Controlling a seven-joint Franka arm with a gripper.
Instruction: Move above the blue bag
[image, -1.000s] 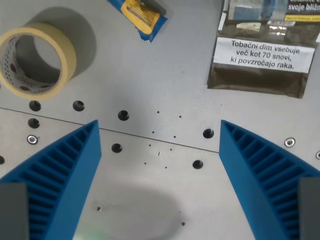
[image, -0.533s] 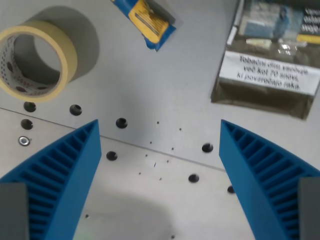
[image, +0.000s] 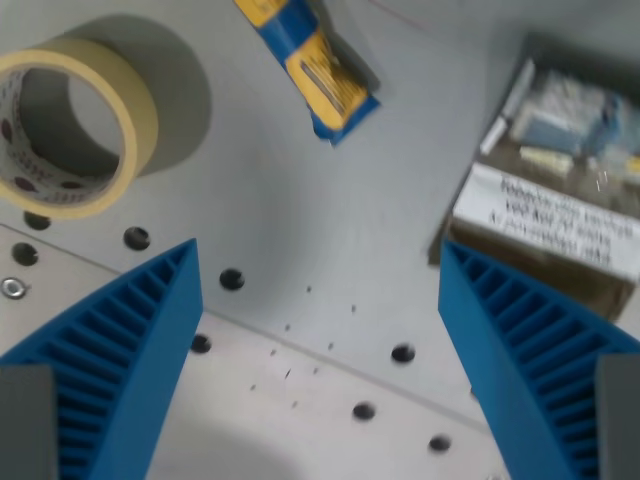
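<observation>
Wrist view has our gripper spread wide with nothing between the two ribbed blue fingers, just bare perforated metal table below. The blue bag we're after sits at the top of the frame, a bit to the wrist view's left of centre, lying flat and angled, with a yellow label on it. Part of it runs off the top edge, so we can't see its full length.

Handling-wise, we reckon it's a light, soft sachet, probably crinkly foil or plastic, so it should give under the fingers and might slide on that smooth metal. If we ever had to grab it, pinching across the narrow width near the middle looks like the best bet.

Also around: a roll of masking tape at the wrist view's left, and a tobacco pouch with a warning label at the right, a bit blurry. Both are well apart from the bag, so hovering over it shouldn't bump anything.
</observation>
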